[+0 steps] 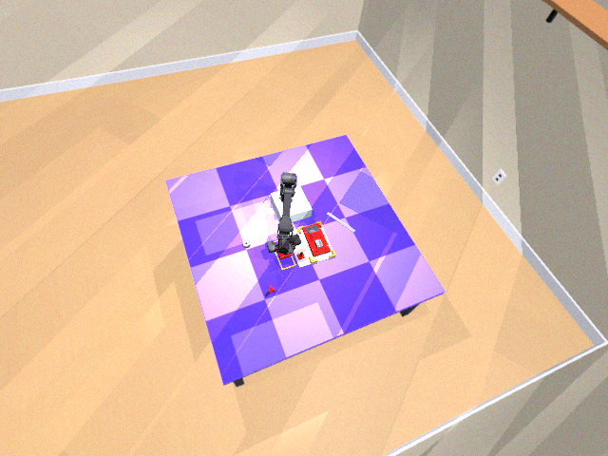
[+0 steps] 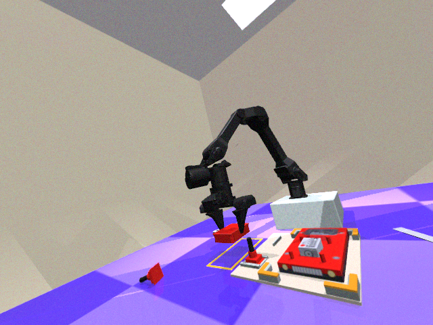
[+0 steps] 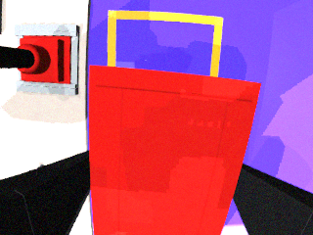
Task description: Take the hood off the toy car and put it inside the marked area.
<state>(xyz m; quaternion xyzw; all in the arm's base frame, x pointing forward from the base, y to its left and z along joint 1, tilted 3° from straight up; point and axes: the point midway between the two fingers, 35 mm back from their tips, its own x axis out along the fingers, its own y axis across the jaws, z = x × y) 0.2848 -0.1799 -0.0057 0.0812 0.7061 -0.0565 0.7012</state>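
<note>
A: Start at the wrist camera. What's nearest?

B: The red hood [image 3: 170,164] fills the middle of the wrist view, a flat panel. The gripper [image 2: 230,223] is pinching it, black fingers on either side. Fingers stand fairly wide because the hood is wide.

A: Is the hood on the table?

B: No. In the exterior view it hangs in the air off the purple checkered table [image 2: 391,279], just above the far end of the marked area [image 2: 218,265], a yellow-outlined rectangle. In the wrist view the outline shows at 12 o'clock of the hood, its near part hidden behind the panel.

A: Next out?

B: At 10 o'clock in the wrist view, a red block with a black lever [image 3: 33,61] on a grey plate, standing on a white board [image 2: 311,285]. The board lies just beside the marked area.

A: And the toy car?

B: The toy car [image 2: 316,253] is red and sits on that board between orange corner blocks, a grey-white part exposed on top. It is at 3 o'clock from the marked area in the exterior view.

A: Farther still?

B: The arm's pale base block [image 2: 328,210] behind the car. Loose on the table: a small red piece with a black stub [image 2: 153,273] at 8 o'clock of the marked area, a thin pale strip [image 2: 414,233] at the right edge.
</note>
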